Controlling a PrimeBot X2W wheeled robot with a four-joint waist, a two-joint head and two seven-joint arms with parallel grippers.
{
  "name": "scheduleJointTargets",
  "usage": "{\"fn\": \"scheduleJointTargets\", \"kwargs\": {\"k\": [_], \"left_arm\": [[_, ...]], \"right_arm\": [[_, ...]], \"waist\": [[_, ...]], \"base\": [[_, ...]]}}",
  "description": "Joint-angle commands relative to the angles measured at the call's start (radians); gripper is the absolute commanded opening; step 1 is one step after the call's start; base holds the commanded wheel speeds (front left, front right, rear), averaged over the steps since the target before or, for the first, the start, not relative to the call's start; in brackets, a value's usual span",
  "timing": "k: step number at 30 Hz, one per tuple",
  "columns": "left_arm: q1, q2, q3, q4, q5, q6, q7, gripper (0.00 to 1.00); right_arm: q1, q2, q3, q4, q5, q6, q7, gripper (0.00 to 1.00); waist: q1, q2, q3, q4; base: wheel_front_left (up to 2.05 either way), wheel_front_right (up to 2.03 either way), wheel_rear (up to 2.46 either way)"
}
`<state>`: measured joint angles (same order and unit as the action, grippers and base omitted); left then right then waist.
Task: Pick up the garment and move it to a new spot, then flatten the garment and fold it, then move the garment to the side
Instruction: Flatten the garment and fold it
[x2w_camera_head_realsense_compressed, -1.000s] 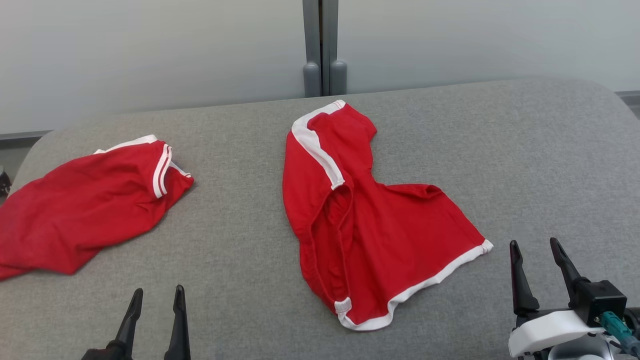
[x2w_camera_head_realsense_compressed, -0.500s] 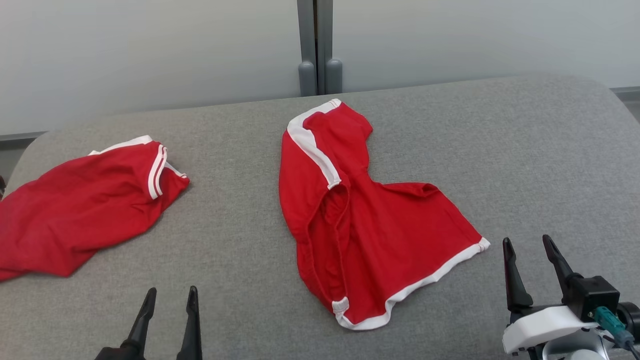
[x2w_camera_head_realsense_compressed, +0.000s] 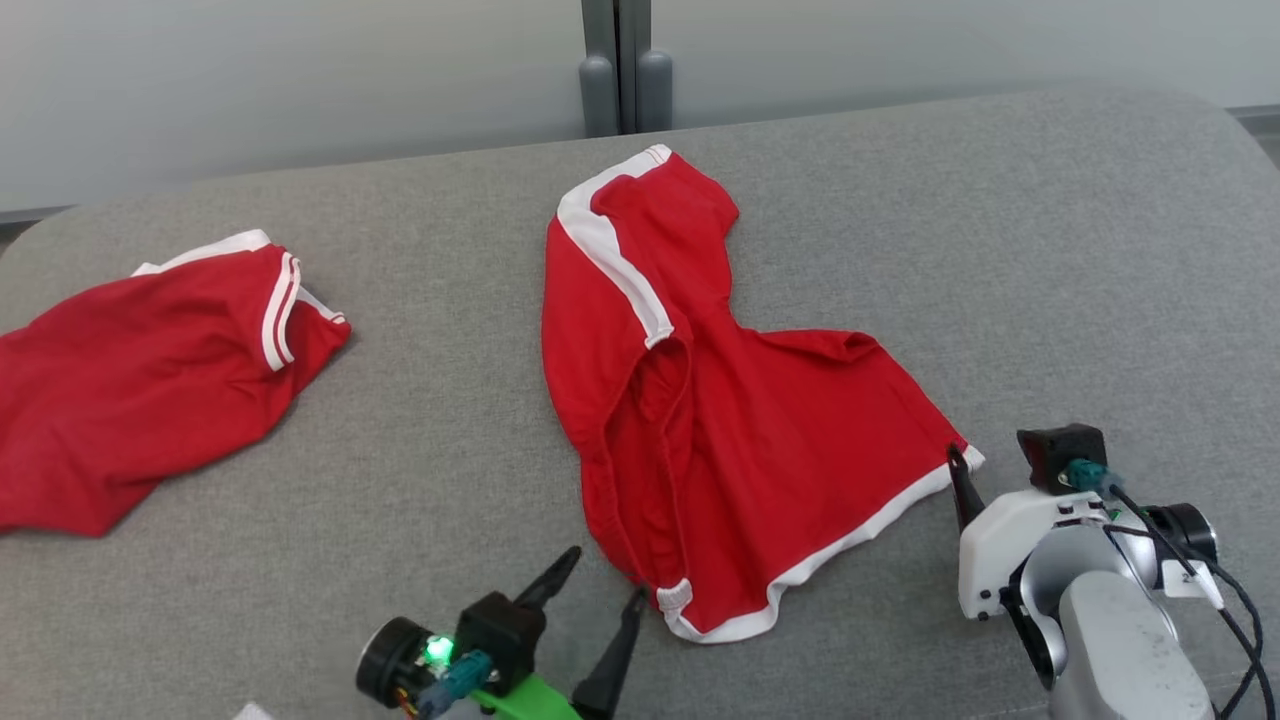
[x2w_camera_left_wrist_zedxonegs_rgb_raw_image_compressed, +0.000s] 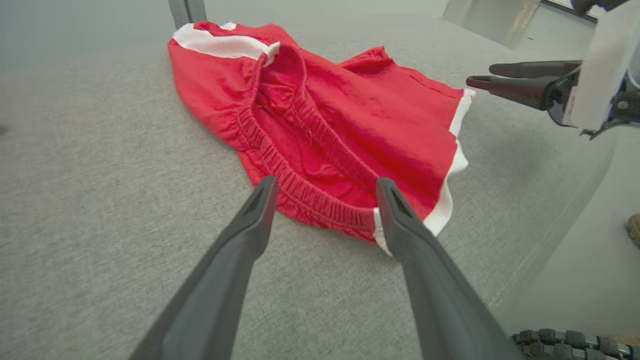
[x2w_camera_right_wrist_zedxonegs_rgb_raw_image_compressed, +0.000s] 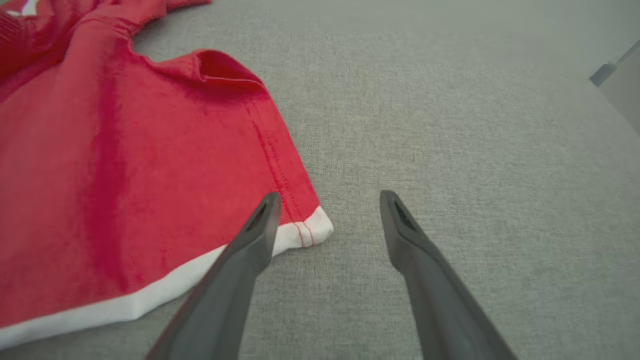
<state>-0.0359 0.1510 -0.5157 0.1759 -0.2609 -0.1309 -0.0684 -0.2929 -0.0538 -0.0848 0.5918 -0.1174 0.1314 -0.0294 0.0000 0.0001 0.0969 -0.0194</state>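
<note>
The garment (x2w_camera_head_realsense_compressed: 740, 440), red shorts with white trim, lies crumpled in the middle of the grey padded surface (x2w_camera_head_realsense_compressed: 1050, 250). My left gripper (x2w_camera_head_realsense_compressed: 603, 578) stands open just short of its near corner. In the left wrist view the open fingers of the left gripper (x2w_camera_left_wrist_zedxonegs_rgb_raw_image_compressed: 326, 185) frame the elastic waistband end of the garment (x2w_camera_left_wrist_zedxonegs_rgb_raw_image_compressed: 350, 115) without touching it. My right gripper (x2w_camera_head_realsense_compressed: 985, 465) is at the white hem corner on the right, one finger hidden behind its camera block. In the right wrist view the right gripper (x2w_camera_right_wrist_zedxonegs_rgb_raw_image_compressed: 330, 196) is open, its left finger over the corner of the garment (x2w_camera_right_wrist_zedxonegs_rgb_raw_image_compressed: 125, 165).
A second red garment with white stripes (x2w_camera_head_realsense_compressed: 150, 370) lies at the far left of the surface. A pale wall with a grey post (x2w_camera_head_realsense_compressed: 615, 60) runs behind the far edge. The right gripper (x2w_camera_left_wrist_zedxonegs_rgb_raw_image_compressed: 482, 74) shows at the upper right of the left wrist view.
The head camera has tipped down a little. Both arms have reached forward: the left gripper moved right to the garment's near corner, the right gripper moved left up to the hem corner.
</note>
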Motion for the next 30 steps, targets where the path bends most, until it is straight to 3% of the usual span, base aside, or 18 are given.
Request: {"fn": "scheduleJointTargets", "kwargs": {"k": [1, 8, 25, 26, 28, 29, 30], "left_arm": [[-0.033, 0.016, -0.036, 0.002, -0.020, 0.000, 0.021, 1.00], [-0.124, 0.047, -0.180, 0.004, -0.089, 0.001, 0.063, 1.00], [-0.220, 0.107, -0.293, 0.075, -0.144, 0.001, 0.072, 1.00], [-0.225, 0.108, -0.302, 0.080, -0.146, 0.001, 0.076, 0.94], [-0.233, 0.112, -0.316, 0.097, -0.155, 0.001, 0.078, 0.66], [-0.236, 0.115, -0.323, 0.106, -0.159, 0.001, 0.078, 0.47], [-0.238, 0.117, -0.329, 0.112, -0.163, 0.001, 0.078, 0.41]], "right_arm": [[-0.023, -0.002, 0.007, 0.026, -0.003, -0.001, 0.023, 1.00], [-0.090, -0.001, 0.023, 0.129, 0.001, -0.001, 0.036, 1.00], [-0.161, 0.002, 0.059, 0.258, 0.022, -0.001, -0.025, 1.00], [-0.163, 0.003, 0.064, 0.267, 0.026, -0.001, -0.023, 1.00], [-0.166, 0.003, 0.079, 0.287, 0.039, -0.001, -0.018, 1.00], [-0.167, 0.004, 0.086, 0.296, 0.048, -0.001, -0.017, 1.00], [-0.168, 0.004, 0.091, 0.305, 0.056, -0.001, -0.015, 0.99]], "waist": [[0.0000, -0.0001, 0.031, -0.002], [0.0000, -0.0001, 0.072, 0.002], [0.0000, -0.0001, 0.115, -0.021], [0.0000, -0.0001, 0.117, -0.021], [0.0000, -0.0001, 0.117, -0.023], [0.0000, -0.0001, 0.116, -0.024], [0.0000, -0.0001, 0.115, -0.025]], "base": [[0.00, 0.00, 0.00], [0.00, 0.00, 0.00], [0.00, 0.00, 0.00], [0.00, 0.00, 0.00], [0.00, 0.00, 0.00], [0.00, 0.00, 0.00], [0.00, 0.00, 0.00]]}}
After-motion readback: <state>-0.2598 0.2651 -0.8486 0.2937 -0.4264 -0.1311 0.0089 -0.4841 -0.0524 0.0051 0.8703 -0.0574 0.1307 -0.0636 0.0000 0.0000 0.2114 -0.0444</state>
